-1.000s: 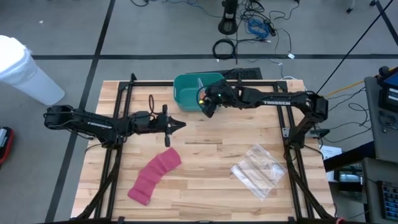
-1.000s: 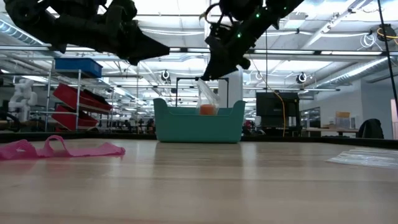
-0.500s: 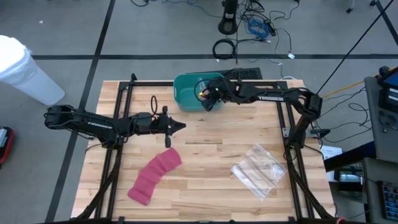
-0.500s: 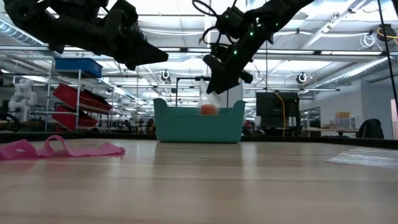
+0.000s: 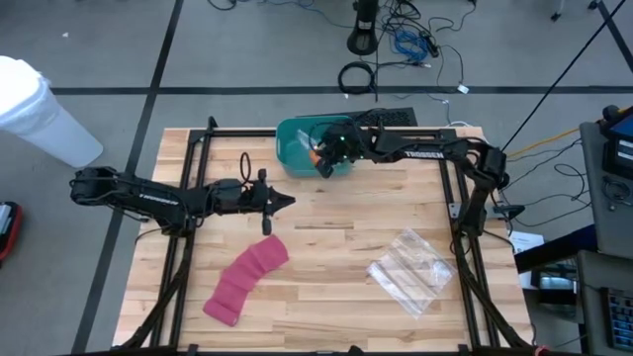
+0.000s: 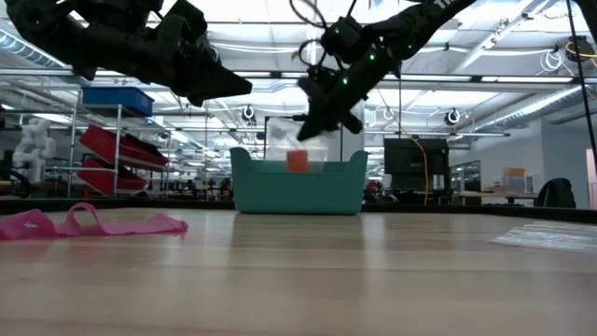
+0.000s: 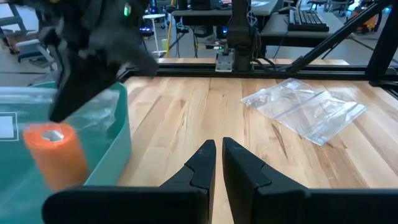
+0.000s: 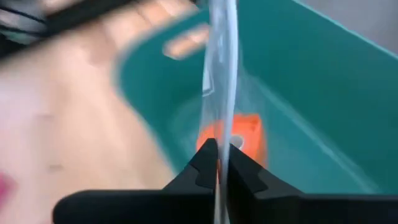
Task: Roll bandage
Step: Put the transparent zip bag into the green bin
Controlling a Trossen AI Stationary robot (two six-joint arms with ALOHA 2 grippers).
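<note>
Room: open workshop hall beyond me, with shelving and red trays at the far side.
Bench: pale wooden top inside a black frame, both my arms over it.
Pink bandage: lying unrolled near the front of the bench, on my left side, touched by nothing.
Teal bin: at the back edge of the bench.
Empty clear bag: flat on the bench, on my right side.
Left fingers: hovering mid-bench, pressed together on nothing, well apart from the bandage.
Right fingers: above the bin, pinched tight on a plastic bag.
Orange roll: hanging inside that bag, just above the bin.
</note>
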